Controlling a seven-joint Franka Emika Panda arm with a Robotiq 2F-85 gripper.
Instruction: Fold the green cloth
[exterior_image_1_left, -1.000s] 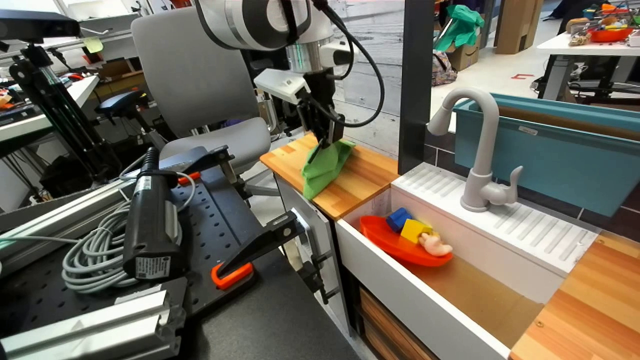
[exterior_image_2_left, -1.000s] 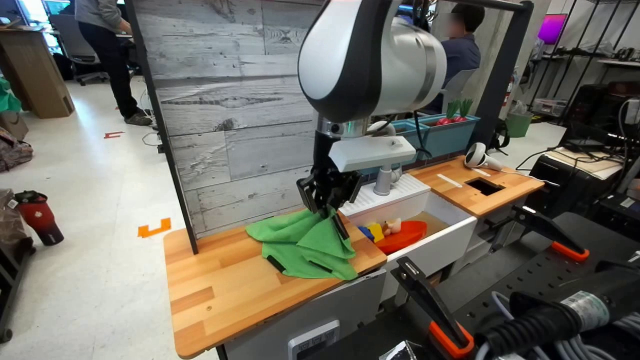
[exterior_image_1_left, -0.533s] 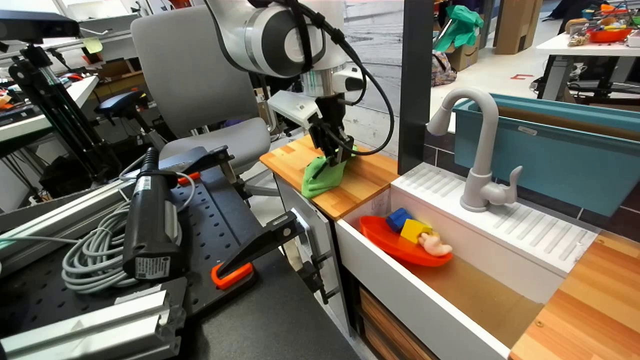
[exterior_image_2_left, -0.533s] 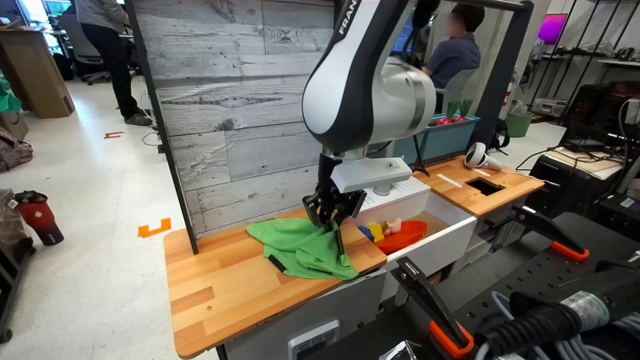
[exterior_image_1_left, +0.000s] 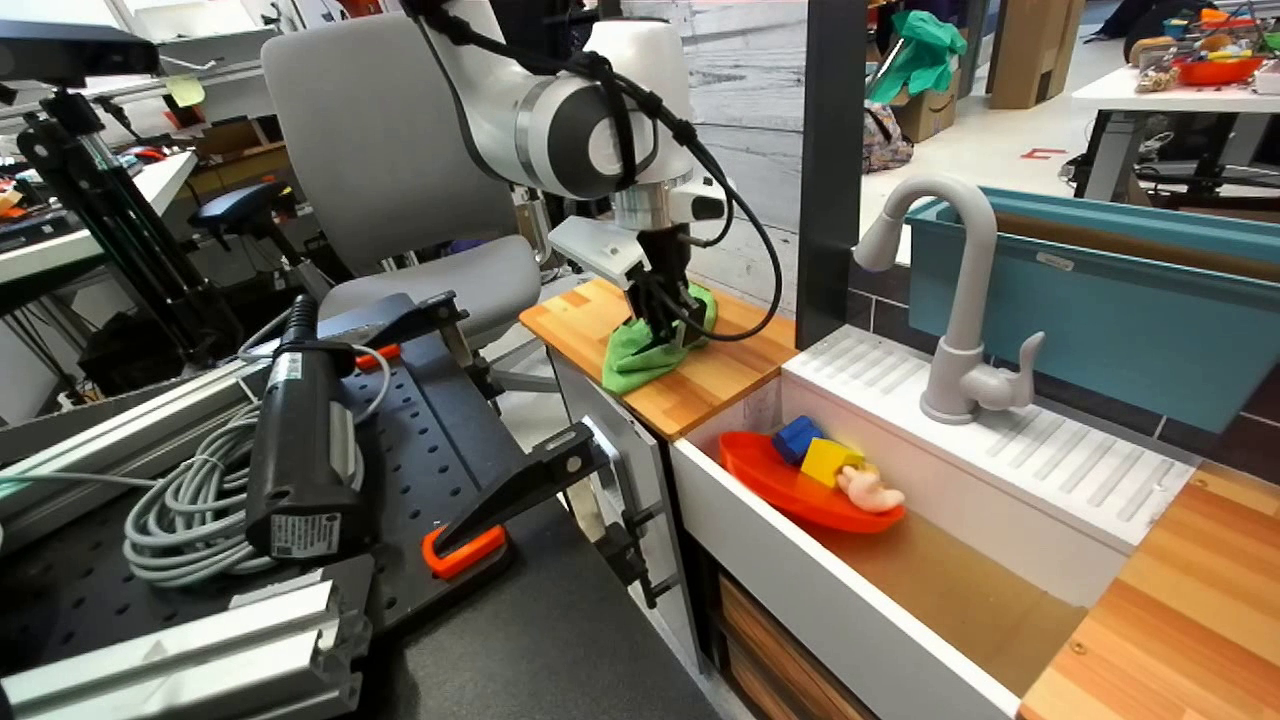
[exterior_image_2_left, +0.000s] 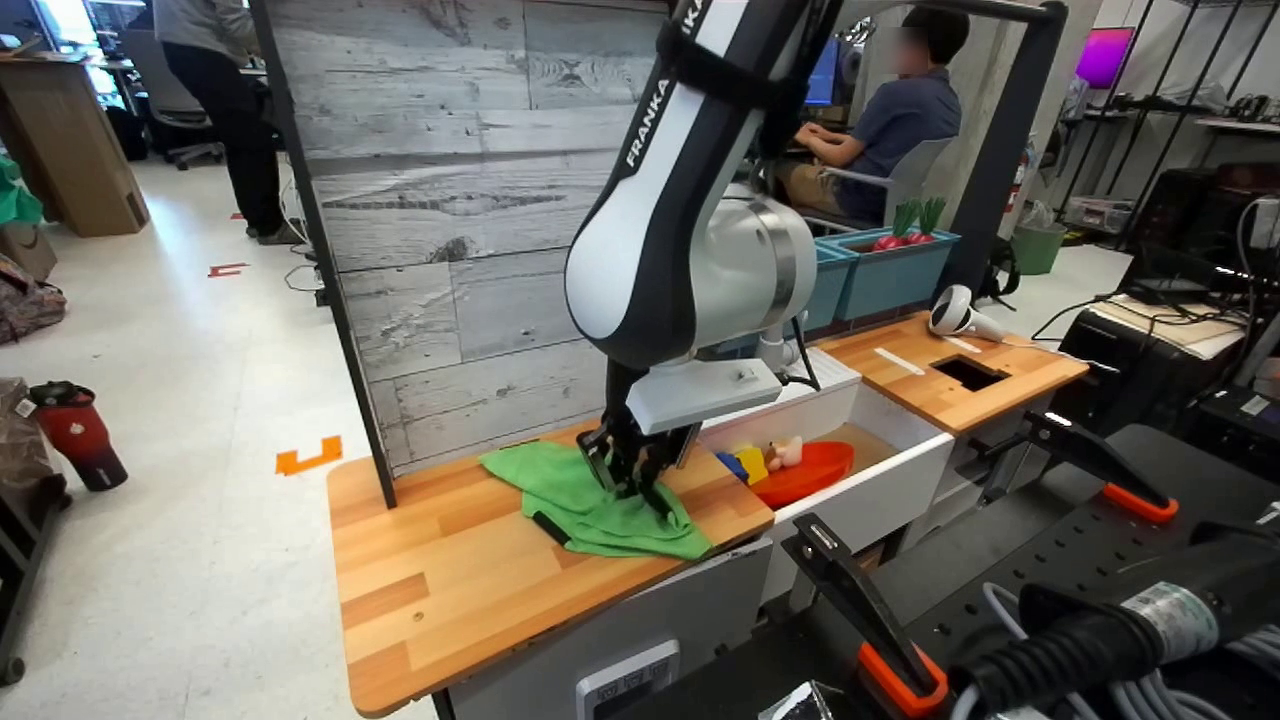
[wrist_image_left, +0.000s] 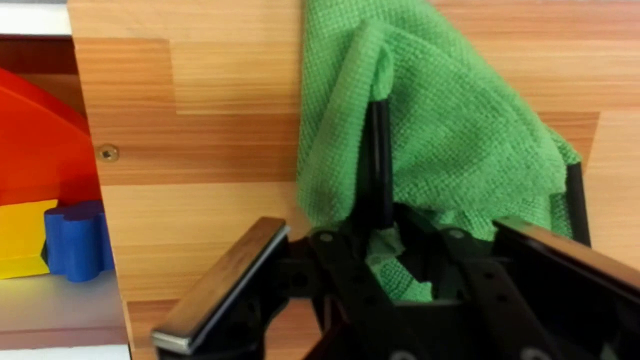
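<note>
The green cloth (exterior_image_1_left: 640, 368) lies bunched on the wooden counter in both exterior views. In an exterior view it spreads flat to one side, with layered folds under the gripper (exterior_image_2_left: 560, 485). In the wrist view its doubled part (wrist_image_left: 460, 125) fills the middle, with a black strip on its edge at the right and another at the gripper. My gripper (wrist_image_left: 382, 225) is low over the cloth, its fingers closed together on a raised bit of it. The fingertips are dark and partly hidden by the cloth. The gripper also shows in both exterior views (exterior_image_1_left: 668, 342) (exterior_image_2_left: 640, 492).
The wooden counter (exterior_image_2_left: 430, 590) carries the cloth and ends at a sink (exterior_image_1_left: 985, 620). The sink holds a red boat-shaped dish (exterior_image_1_left: 790, 500), a yellow block (exterior_image_1_left: 830, 461) and a blue block (exterior_image_1_left: 797, 438). A grey faucet (exterior_image_1_left: 965, 300) and a wood-patterned back panel (exterior_image_2_left: 480, 200) stand behind.
My gripper has moved down towards the counter, carrying the held part of the cloth lower. The cloth's raised peak has slumped into flatter folds. The gripper has stayed shut on it.
</note>
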